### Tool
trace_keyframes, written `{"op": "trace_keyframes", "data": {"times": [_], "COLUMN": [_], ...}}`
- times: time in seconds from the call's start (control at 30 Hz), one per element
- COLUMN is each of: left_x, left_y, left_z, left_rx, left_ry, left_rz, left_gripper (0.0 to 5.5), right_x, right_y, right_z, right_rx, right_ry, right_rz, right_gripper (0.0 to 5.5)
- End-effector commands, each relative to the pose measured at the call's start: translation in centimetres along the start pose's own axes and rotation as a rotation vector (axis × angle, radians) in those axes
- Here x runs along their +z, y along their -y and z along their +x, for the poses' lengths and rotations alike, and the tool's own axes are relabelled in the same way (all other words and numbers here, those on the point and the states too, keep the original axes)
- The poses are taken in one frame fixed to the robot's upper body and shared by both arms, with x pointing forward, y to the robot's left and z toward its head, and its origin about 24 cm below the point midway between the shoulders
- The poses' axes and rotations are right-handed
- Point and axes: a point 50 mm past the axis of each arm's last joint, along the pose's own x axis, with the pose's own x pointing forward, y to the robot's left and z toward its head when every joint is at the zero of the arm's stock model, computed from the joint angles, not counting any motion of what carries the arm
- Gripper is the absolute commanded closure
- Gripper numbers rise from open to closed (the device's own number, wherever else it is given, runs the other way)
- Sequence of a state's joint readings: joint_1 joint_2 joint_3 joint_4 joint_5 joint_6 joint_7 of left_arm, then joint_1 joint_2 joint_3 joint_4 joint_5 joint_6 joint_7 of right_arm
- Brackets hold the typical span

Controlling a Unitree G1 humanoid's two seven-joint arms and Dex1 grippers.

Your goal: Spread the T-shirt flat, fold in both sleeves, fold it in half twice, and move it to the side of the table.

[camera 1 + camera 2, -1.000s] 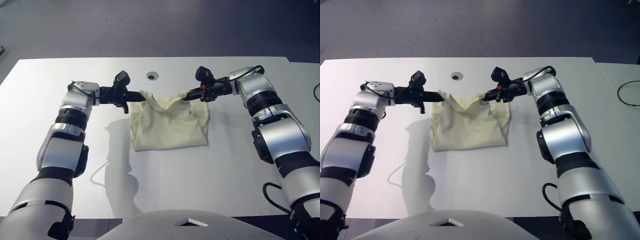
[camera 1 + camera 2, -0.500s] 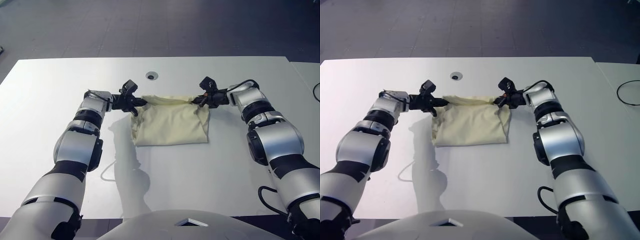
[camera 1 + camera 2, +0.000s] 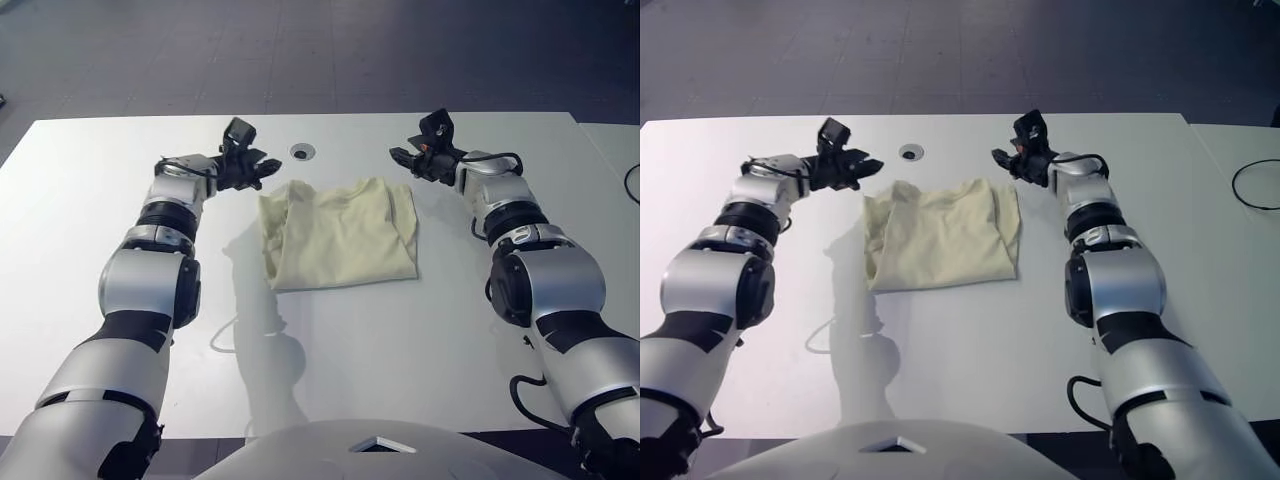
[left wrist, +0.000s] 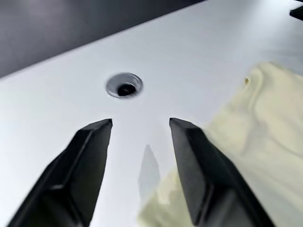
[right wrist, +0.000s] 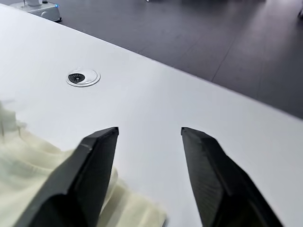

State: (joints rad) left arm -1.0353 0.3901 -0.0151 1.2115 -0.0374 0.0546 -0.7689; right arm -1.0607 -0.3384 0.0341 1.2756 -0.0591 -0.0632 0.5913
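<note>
Shirt (image 3: 338,235) lies folded mid-frame on bench (image 3: 100,180); folds prob. done. Left claw (image 3: 268,166) & right claw (image 3: 398,160) open, empty. To do: shift it aside.

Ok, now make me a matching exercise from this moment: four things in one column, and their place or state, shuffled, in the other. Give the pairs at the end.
Things:
1. T-shirt
2. left gripper
3. right gripper
4. grommet

Place or state:
A. round, set into the table beyond the T-shirt
B. open, just past the T-shirt's far right corner
C. pale yellow, lying on the table, held by neither gripper
D. open, just past the T-shirt's far left corner

Pairs: 1-C, 2-D, 3-B, 4-A
</note>
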Motion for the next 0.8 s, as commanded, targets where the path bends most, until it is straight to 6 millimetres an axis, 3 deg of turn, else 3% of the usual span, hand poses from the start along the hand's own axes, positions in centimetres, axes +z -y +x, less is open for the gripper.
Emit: {"op": "trace_keyframes", "data": {"times": [0.03,0.2,0.37,0.47,0.57,0.7,0.8], "left_x": [-1.2,-2.5,-3.7,-4.9,-6.2,-7.6,-7.7], "left_y": [2.1,7.7,10.8,12.6,12.5,9.9,9.1], "left_z": [-0.7,-3.1,-5.3,-6.9,-8.0,-8.8,-8.8], "left_rx": [-0.066,-0.159,-0.22,-0.277,-0.262,-0.171,-0.159], "left_ry": [0.046,0.047,-0.01,-0.081,-0.201,-0.34,-0.364], "left_rz": [0.138,0.22,0.259,0.271,0.369,0.485,0.509], "left_gripper": [2.69,1.78,0.76,0.26,0.11,0.11,0.11], "right_x": [-0.8,0.2,0.3,-0.6,-2.1,-3.7,-4.7], "right_y": [-1.3,-1.9,-1.7,-1.9,-2.3,-2.7,-2.7], "right_z": [0.4,1.2,1.2,1.1,0.9,0.7,0.2], "right_rx": [0.026,0.01,0.003,0.026,0.046,0.083,0.118], "right_ry": [-0.058,-0.096,-0.131,-0.165,-0.203,-0.241,-0.265], "right_rz": [-0.285,-0.498,-0.578,-0.618,-0.643,-0.678,-0.712], "right_gripper": [2.38,1.5,0.53,0.1,0.1,0.1,0.1]}}
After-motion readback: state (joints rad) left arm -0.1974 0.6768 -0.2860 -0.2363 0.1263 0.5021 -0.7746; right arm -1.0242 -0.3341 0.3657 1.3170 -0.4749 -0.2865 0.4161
